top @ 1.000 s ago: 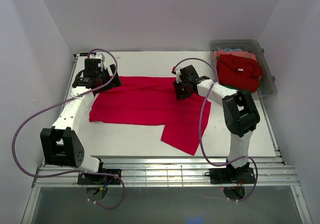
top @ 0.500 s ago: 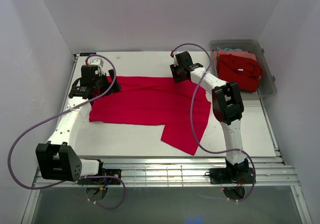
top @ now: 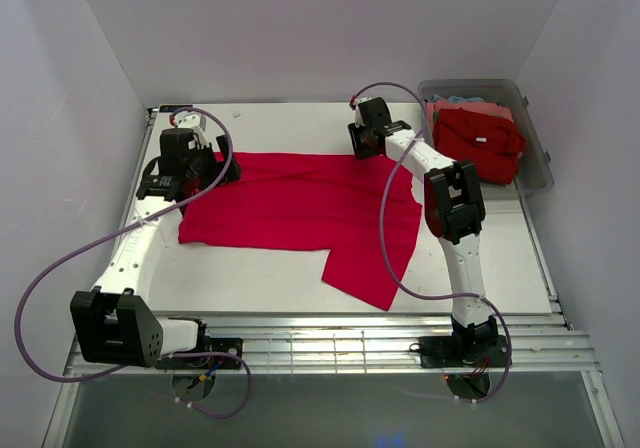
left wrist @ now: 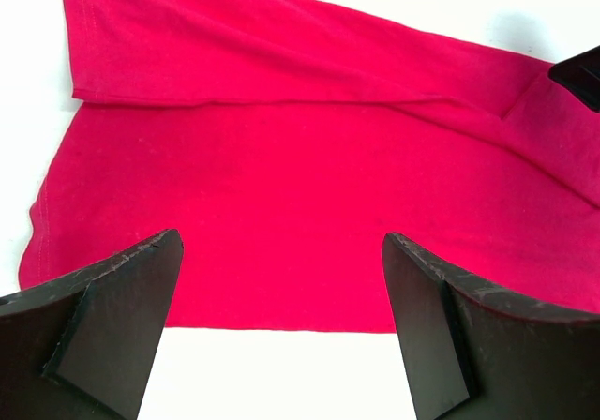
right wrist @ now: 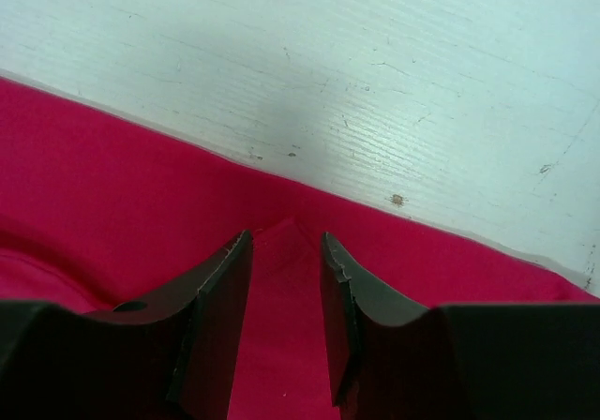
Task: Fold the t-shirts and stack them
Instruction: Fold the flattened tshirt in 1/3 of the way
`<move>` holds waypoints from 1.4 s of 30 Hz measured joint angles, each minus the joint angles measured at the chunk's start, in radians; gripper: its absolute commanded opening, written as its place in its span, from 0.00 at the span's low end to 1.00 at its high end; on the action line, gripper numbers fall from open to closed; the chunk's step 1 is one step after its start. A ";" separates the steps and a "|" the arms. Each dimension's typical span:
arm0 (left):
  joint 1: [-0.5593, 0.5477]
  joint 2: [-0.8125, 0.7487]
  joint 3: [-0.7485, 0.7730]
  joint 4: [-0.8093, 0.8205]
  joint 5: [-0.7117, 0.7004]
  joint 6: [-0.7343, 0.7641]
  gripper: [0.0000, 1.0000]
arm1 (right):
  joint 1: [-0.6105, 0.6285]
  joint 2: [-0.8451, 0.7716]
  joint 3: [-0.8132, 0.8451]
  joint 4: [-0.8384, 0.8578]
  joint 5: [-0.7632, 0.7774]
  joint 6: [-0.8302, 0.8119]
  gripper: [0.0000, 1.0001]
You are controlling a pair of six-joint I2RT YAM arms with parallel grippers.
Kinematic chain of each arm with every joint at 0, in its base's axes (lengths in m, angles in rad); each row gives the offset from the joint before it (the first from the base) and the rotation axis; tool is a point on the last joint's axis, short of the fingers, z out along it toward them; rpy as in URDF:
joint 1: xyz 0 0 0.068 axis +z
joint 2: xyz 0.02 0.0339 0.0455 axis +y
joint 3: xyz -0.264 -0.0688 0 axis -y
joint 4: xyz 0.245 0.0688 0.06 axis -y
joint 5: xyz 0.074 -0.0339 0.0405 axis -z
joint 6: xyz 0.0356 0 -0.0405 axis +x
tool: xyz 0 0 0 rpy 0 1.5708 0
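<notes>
Near side: bare table (top: 250, 280) only left and right of the red t-shirt's sleeve, which reaches almost to the front edge, so you can't pass there. A bare strip also runs behind the shirt, up to the back wall (top: 300, 38). Far right corner is blocked by the bin (top: 541, 173), stuffed with clothes (top: 480, 140), next to the right wall (top: 590, 118). The lane between bin and shirt is partly taken by the right arm (top: 455, 203); its cable (top: 382, 223) hangs over the shirt. The left arm (top: 135, 248) fills the strip by the left wall (top: 70, 118). Left gripper (left wrist: 281, 242): wide gap, cloth below. Right gripper (right wrist: 286, 242): narrow gap at the shirt's back edge, 1 cloth ridge in it.
</notes>
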 measured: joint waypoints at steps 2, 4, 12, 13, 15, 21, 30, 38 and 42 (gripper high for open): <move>0.000 0.016 0.000 0.005 0.000 0.000 0.98 | 0.000 0.000 0.000 -0.006 0.000 0.000 0.41; 0.000 0.031 0.000 0.009 0.000 0.000 0.98 | 0.000 0.000 0.000 -0.013 -0.002 0.000 0.41; 0.000 0.053 0.000 0.021 0.000 0.000 0.98 | 0.000 0.000 -0.023 -0.016 -0.008 0.000 0.41; 0.000 0.055 0.000 0.022 -0.001 0.000 0.98 | 0.000 0.000 -0.027 -0.018 -0.009 0.000 0.41; 0.000 0.055 0.000 0.023 -0.001 0.000 0.98 | 0.000 0.003 -0.028 -0.021 -0.008 0.000 0.40; 0.000 0.055 0.000 0.023 -0.001 0.000 0.98 | -0.001 0.018 -0.028 -0.020 -0.012 0.000 0.38; 0.000 0.055 0.000 0.023 -0.002 0.000 0.98 | -0.008 0.031 -0.027 -0.011 -0.025 0.002 0.23; 0.000 0.055 0.000 0.023 -0.001 -0.001 0.98 | -0.012 0.031 -0.027 -0.010 -0.027 0.000 0.18; 0.000 0.055 0.000 0.023 -0.001 -0.002 0.98 | -0.012 0.024 -0.032 -0.011 -0.023 -0.001 0.18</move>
